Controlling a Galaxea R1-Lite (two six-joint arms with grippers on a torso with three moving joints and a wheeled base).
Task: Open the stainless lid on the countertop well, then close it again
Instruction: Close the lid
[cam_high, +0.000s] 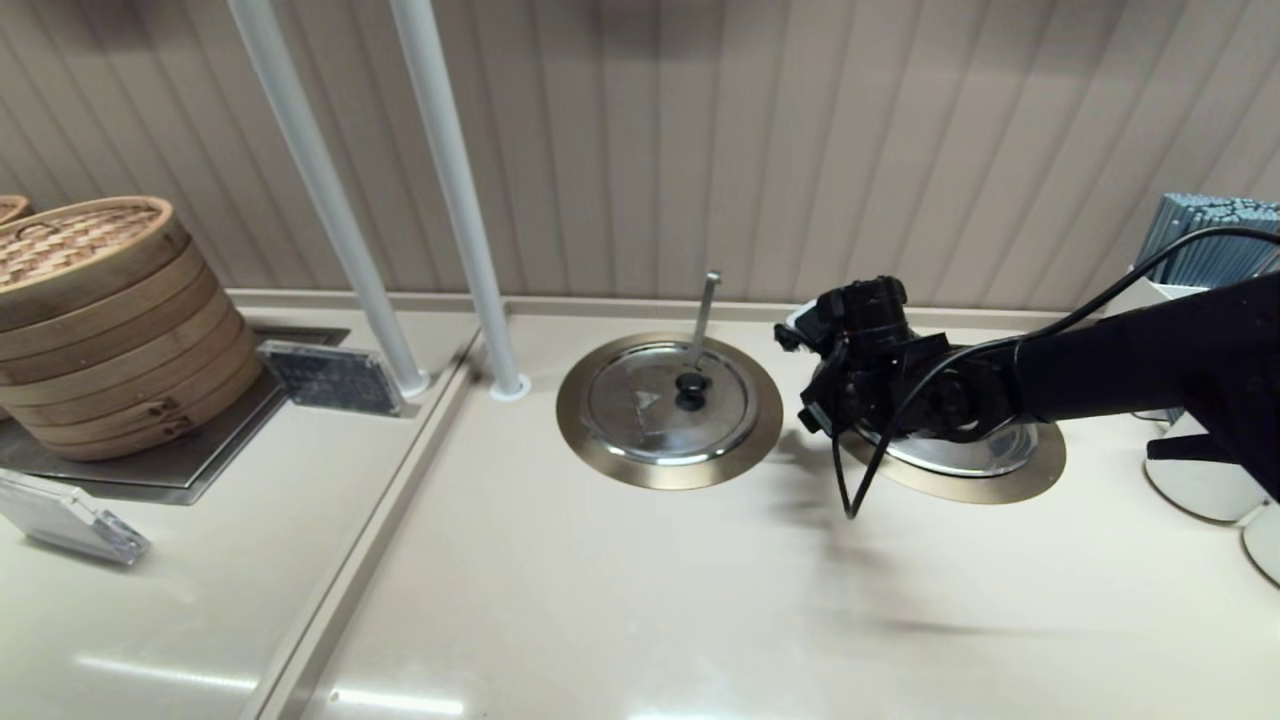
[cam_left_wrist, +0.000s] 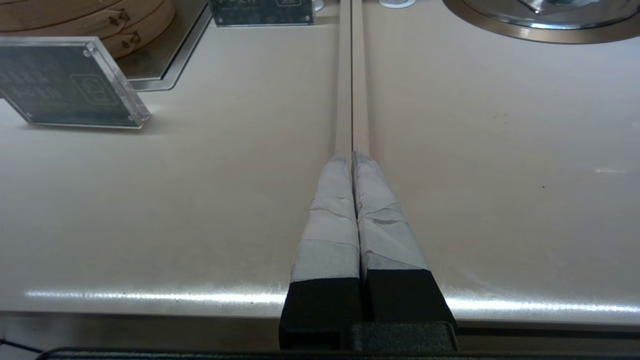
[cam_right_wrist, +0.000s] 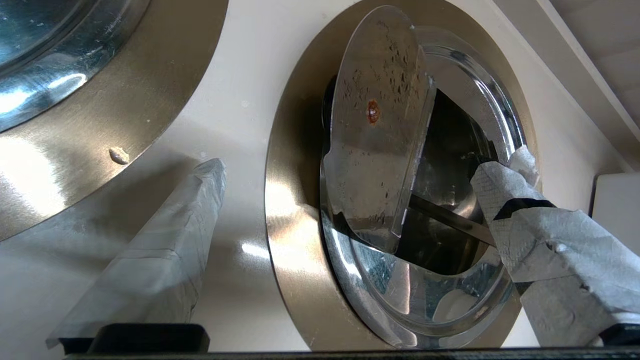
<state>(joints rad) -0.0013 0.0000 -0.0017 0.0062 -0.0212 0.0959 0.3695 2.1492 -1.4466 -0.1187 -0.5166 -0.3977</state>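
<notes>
The right gripper (cam_right_wrist: 350, 165), with its tape-wrapped fingers (cam_right_wrist: 155, 260) spread wide, is seen hanging right over the round recessed well with the wide bronze-coloured rim ring (cam_right_wrist: 290, 210) on the right side of the beige countertop (cam_high: 620, 600). The shiny round stainless lid (cam_right_wrist: 450, 310) is seated in that well with its hinged flap (cam_right_wrist: 377, 125) tipped up, so the dark inside is exposed and a thick ladle handle (cam_right_wrist: 450, 220) is seen slanting across it. One finger is placed beside the rim, the other against the far edge of the lid. The twin steel lid with the black knob and upright ladle handle (cam_high: 668, 400) is left shut nearby. The left gripper (cam_left_wrist: 352, 160) is parked over the counter seam, fingers pressed together. Stacked bamboo steamer baskets (cam_high: 110, 320) are kept far left.
</notes>
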